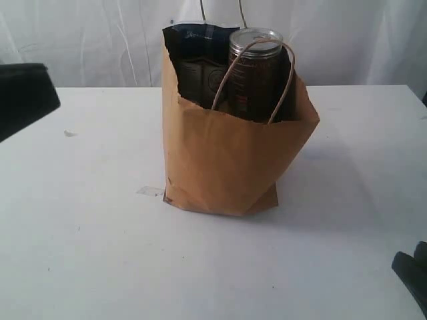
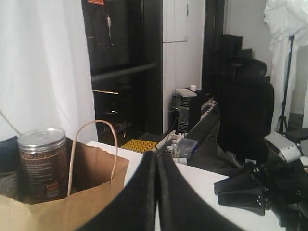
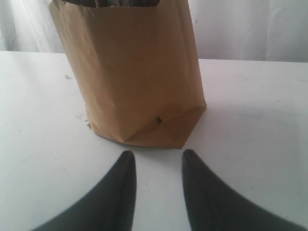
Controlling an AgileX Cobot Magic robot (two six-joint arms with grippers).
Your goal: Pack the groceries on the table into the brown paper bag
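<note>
Marked white table [image 1: 80,220] (curtain [image 1: 87,40] behind) bears the brown paper bag [image 1: 227,167]; left gripper [image 2: 157,161] pressed together, right gripper [image 3: 158,154] spread.

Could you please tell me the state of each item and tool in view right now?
Brown paper bag: upright, top open.
Dark-blue pasta packet: standing inside the bag.
Silver-topped jar: upright inside the bag, lid on.
Left tool: shut, empty.
Right tool: open, empty.
</note>
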